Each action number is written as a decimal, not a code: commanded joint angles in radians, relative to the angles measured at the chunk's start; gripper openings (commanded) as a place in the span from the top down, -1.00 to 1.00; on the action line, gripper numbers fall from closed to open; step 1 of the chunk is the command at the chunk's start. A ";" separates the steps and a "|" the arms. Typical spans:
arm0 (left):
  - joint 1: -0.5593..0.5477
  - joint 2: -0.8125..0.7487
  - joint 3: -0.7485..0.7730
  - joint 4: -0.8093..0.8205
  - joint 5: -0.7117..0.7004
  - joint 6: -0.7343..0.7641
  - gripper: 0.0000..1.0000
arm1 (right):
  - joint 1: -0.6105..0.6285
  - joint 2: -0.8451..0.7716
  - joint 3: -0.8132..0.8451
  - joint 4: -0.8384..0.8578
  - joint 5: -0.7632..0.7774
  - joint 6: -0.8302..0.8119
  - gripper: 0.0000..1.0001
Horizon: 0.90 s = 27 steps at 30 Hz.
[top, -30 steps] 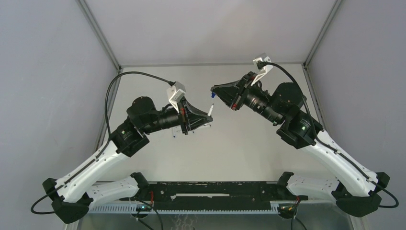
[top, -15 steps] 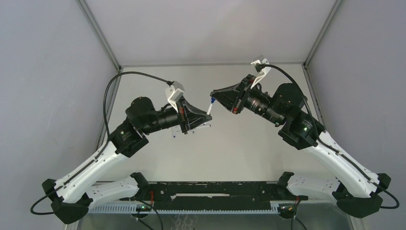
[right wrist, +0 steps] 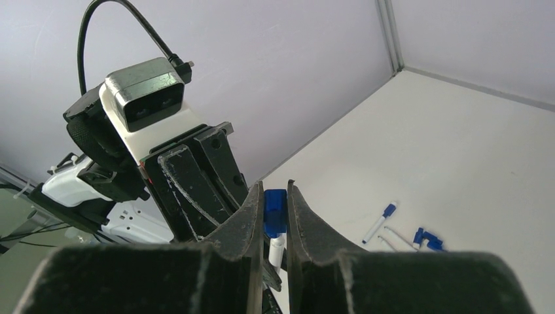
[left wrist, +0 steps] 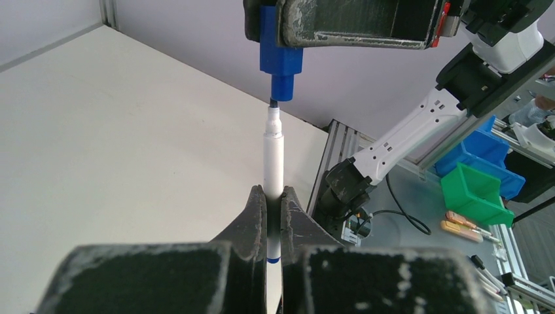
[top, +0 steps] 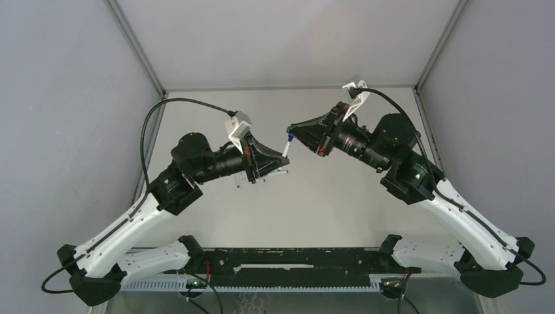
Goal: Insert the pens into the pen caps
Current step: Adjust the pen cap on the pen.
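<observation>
White pen (left wrist: 273,157) tip at blue cap (left wrist: 281,62) mouth, perhaps just inside.

Each arm you see is built from white lower links and black joint housings: left arm (top: 141,219), right arm (top: 458,212). A black cable (top: 186,100) runs to the white wrist camera (top: 239,125), upper centre-left. The left gripper (left wrist: 274,195) has black fingers (left wrist: 252,219), scuffed grey.

A white pen (left wrist: 273,157) stands upright in mid-air, its dark tip meeting the mouth of a blue cap (left wrist: 281,62) directly above. On the table (right wrist: 491,144) lie a capped pen (right wrist: 381,222) and loose blue caps (right wrist: 425,237).
</observation>
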State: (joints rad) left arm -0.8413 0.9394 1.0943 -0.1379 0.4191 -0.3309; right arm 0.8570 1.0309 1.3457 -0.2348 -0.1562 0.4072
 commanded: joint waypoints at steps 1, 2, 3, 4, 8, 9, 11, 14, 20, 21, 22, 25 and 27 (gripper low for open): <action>-0.005 -0.030 0.038 0.039 -0.017 0.019 1.00 | -0.004 0.005 0.010 0.024 -0.005 0.002 1.00; -0.004 -0.032 0.037 0.041 -0.019 0.017 1.00 | -0.005 0.007 0.009 0.025 -0.005 0.002 1.00; -0.004 -0.033 0.035 0.041 -0.018 0.017 1.00 | -0.005 0.009 0.009 0.023 -0.006 0.001 1.00; -0.004 -0.034 0.035 0.043 -0.018 0.018 1.00 | -0.004 0.012 0.009 0.023 -0.006 0.003 1.00; -0.005 -0.037 0.033 0.043 -0.022 0.018 1.00 | -0.004 0.020 0.009 0.021 -0.022 0.011 1.00; -0.004 -0.038 0.033 0.044 -0.023 0.018 1.00 | -0.005 0.021 0.009 0.019 -0.027 0.011 1.00; -0.004 -0.038 0.033 0.046 -0.023 0.019 1.00 | -0.005 0.025 0.009 0.012 -0.030 0.012 1.00; -0.004 -0.036 0.032 0.047 -0.019 0.019 1.00 | -0.003 0.027 0.009 0.003 -0.030 0.011 1.00; -0.004 -0.031 0.033 0.049 -0.016 0.016 1.00 | -0.005 0.017 0.006 0.025 -0.025 0.014 1.00; -0.005 -0.031 0.033 0.049 -0.015 0.016 1.00 | -0.005 0.015 0.006 0.029 -0.023 0.014 1.00; -0.004 -0.031 0.034 0.049 -0.013 0.016 1.00 | -0.005 0.013 0.006 0.033 -0.020 0.012 1.00; -0.005 -0.027 0.036 0.049 -0.011 0.016 1.00 | -0.005 0.007 0.006 0.045 0.003 0.008 1.00; -0.004 -0.024 0.038 0.049 -0.007 0.015 1.00 | -0.007 0.003 0.006 0.055 0.013 0.006 1.00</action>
State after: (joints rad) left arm -0.8413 0.9272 1.0943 -0.1596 0.3954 -0.3309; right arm 0.8566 1.0492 1.3457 -0.2165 -0.1638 0.4114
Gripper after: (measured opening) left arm 0.043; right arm 0.195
